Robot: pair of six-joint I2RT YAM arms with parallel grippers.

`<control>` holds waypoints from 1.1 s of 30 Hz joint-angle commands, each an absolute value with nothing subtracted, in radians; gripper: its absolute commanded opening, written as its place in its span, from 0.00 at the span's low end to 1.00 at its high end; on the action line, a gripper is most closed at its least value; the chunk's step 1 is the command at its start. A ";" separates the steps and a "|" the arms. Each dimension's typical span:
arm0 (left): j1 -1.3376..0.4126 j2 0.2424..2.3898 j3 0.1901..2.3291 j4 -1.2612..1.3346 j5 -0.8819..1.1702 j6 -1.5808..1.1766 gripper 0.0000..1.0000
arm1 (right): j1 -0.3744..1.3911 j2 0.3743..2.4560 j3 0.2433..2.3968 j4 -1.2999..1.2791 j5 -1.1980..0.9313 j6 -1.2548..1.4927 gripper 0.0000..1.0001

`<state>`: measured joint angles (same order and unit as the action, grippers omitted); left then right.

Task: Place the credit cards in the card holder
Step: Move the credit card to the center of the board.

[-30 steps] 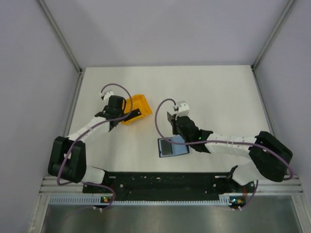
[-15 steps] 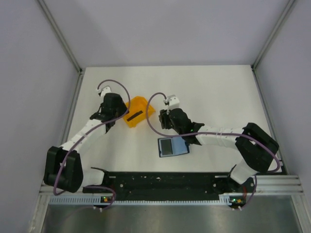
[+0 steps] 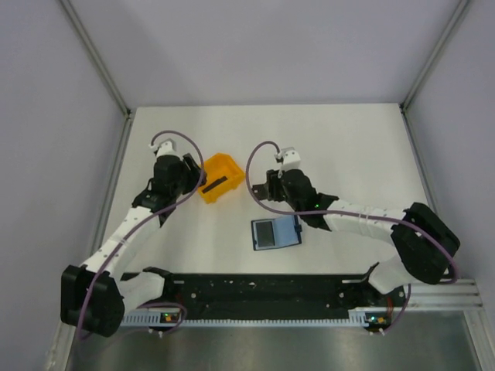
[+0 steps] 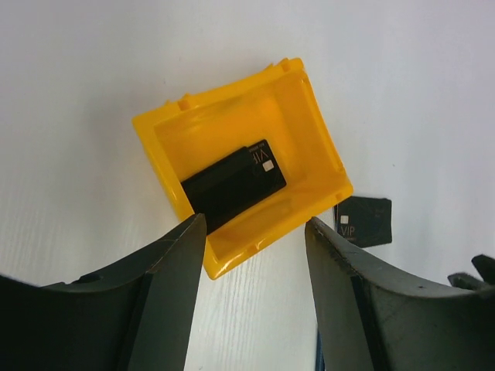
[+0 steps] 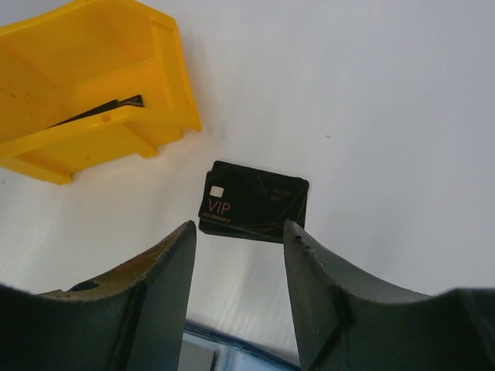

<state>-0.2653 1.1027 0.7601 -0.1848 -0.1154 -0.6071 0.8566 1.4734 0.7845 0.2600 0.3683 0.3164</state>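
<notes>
Credit cards (image 4: 234, 185) (image 4: 363, 220), all thin, flat, matt-black rectangles with rounded corners, a small pale chip and "VIP" lettering, lay in two groups; at least two rested overlapping inside the yellow bin (image 4: 309, 147), roughly parallel to its walls; two others lay stacked, slightly offset, flat on the white desk (image 3: 348, 154), near the bin's corner and touching nothing else; the bin was glossy moulded plastic, rectangular and open-topped, with one wall cut lower than the rest; the card holder (image 3: 276, 232) lay opened flat nearer the arm bases, squarish, its left half dark with a greyish panel, its right half a lighter blue, apart from all the cards. The left end effector (image 4: 255, 224) hung above the bin's near rim, its two dark, smooth fingers spread wide, grasping nothing; whether they touched the bin could not be told. The right end effector (image 5: 240, 228) hung over the cards on the desk, fingers likewise spread, grasping nothing, the cards showing between them.
</notes>
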 commanded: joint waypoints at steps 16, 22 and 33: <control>-0.453 1.054 0.545 -0.018 -0.035 -0.618 0.54 | 0.739 1.772 1.064 0.104 0.209 0.325 0.19; -0.453 1.081 0.549 -0.009 -0.037 -0.626 0.53 | 0.741 1.900 1.172 0.037 0.199 0.319 0.19; -0.451 1.034 0.526 -0.054 -0.095 -0.630 0.54 | 0.807 1.962 1.163 -0.029 0.146 0.394 0.19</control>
<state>-0.4488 1.0679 0.5453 -0.0715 -0.0685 -0.6262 0.7570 1.9293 1.1469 0.0261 0.1787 0.3634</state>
